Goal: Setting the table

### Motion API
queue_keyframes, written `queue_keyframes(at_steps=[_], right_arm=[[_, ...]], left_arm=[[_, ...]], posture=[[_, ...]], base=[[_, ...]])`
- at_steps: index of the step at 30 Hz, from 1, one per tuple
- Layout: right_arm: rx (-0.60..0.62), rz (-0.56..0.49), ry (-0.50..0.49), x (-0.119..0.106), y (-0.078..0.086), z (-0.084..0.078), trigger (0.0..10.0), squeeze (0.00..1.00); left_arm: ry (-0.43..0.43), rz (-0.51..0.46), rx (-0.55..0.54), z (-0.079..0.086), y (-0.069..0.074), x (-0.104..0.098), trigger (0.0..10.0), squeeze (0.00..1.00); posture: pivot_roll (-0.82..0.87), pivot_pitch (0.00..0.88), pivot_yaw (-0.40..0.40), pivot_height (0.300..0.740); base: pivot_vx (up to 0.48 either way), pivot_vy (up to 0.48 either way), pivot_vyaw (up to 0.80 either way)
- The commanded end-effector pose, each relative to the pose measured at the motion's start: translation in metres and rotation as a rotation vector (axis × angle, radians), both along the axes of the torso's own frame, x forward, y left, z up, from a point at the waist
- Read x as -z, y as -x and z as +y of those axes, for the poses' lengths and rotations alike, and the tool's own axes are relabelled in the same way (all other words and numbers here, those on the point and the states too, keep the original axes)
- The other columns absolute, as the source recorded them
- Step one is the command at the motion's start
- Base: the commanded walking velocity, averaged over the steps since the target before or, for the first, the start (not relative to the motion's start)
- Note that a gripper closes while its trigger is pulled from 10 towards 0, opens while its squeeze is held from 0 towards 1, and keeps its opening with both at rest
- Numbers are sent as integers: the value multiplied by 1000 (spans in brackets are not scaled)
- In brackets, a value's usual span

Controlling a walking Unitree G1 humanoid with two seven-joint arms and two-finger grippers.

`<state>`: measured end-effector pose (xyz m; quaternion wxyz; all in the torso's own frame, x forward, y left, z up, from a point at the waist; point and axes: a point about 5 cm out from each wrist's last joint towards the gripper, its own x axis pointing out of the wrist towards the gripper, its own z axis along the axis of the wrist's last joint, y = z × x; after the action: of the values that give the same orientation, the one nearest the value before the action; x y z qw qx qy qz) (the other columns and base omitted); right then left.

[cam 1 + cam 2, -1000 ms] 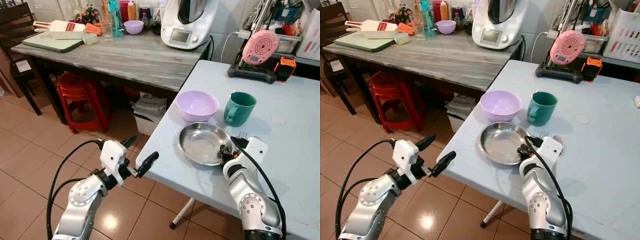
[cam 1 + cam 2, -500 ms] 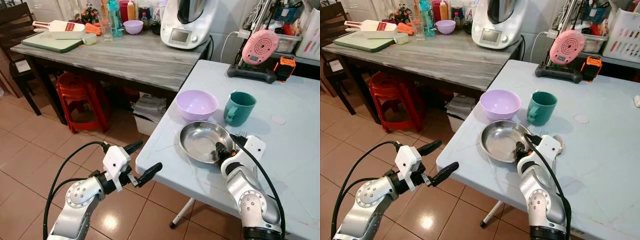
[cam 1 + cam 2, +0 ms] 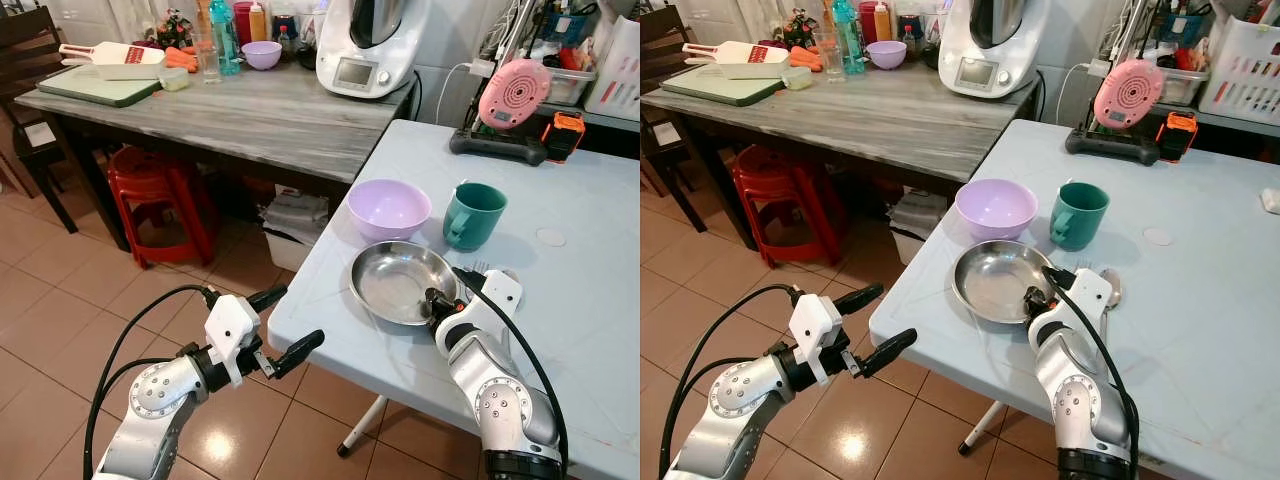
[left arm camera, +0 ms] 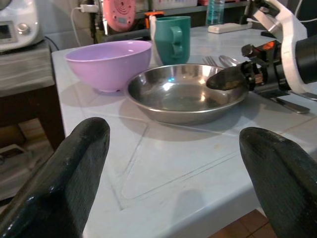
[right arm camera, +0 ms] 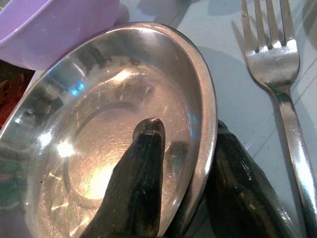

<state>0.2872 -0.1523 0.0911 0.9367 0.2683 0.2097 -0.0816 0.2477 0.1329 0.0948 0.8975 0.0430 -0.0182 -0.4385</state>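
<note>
Straddling the plate (image 3: 402, 281) rim at its 4 o'clock, my right gripper (image 5: 190, 163) has one finger inside and one outside, not yet closed on it. The plate sits on the surface (image 3: 590, 270) with the bowl (image 3: 388, 208) at 12 and the fork (image 5: 277, 84) at 3. Next I judge a gentle slide into place. My left gripper (image 3: 280, 322) hangs wide open.

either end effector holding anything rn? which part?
Right end effector straddles the steel plate's rim without gripping it yet, one finger inside, one outside. Left end effector is open, holding nothing.
</note>
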Motion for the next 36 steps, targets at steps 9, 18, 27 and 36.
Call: queue_keyframes(at_steps=[9, 18, 27, 36], right_arm=[[-69, 89, -94, 16, 7, 21, 0, 0], [-80, 62, -96, 10, 6, 23, 0, 0], [-160, -90, 78, -7, 5, 23, 9961, 0], [-252, -249, 230, -24, 11, 22, 10000, 0]], left_arm=[[-22, -28, 30, -1, 2, -4, 10000, 0], [-21, -25, 14, 1, 1, -4, 10000, 0], [119, 141, -520, 45, -35, 14, 10000, 0], [227, 172, -571, 42, -41, 11, 10000, 0]], posture=[[-12, 0, 4, 740], [-11, 0, 10, 740], [-13, 0, 11, 740], [-16, 0, 8, 740]], base=[[0, 0, 0], [0, 0, 0], [0, 0, 0], [0, 27, 0]])
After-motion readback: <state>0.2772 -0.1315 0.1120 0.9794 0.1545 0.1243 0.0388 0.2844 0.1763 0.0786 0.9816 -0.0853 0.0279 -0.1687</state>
